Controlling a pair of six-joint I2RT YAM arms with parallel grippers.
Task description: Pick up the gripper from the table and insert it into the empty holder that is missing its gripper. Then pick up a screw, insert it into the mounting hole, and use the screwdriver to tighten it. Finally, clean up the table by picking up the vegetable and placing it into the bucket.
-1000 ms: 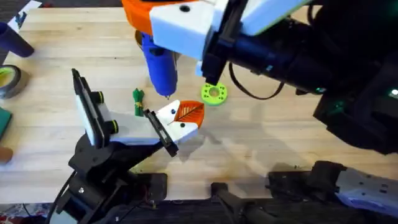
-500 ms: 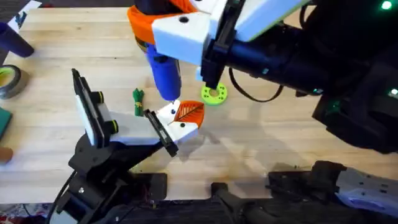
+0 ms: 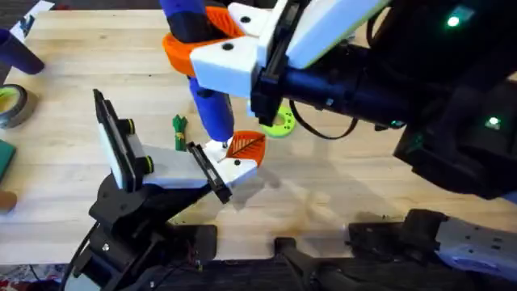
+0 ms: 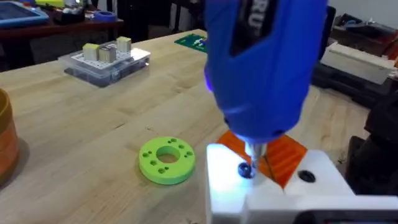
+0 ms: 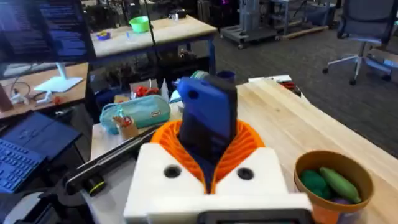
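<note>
Overhead, the right gripper [image 3: 214, 56] is clamped on the stiff, top-heavy blue screwdriver [image 3: 212, 113] — held mid-body, bit on the small, easily tipped screw [image 4: 245, 170]; the left gripper is closed.

Black arms, white claw [image 3: 212, 71] fingers, orange pads

We see a robotics lab or workshop: a pale wooden counter [image 3: 363, 174], a dark computer monitor [image 5: 40, 31], a grey swivel office chair [image 5: 367, 31], and cluttered workbenches [image 5: 155, 28] behind.
</note>
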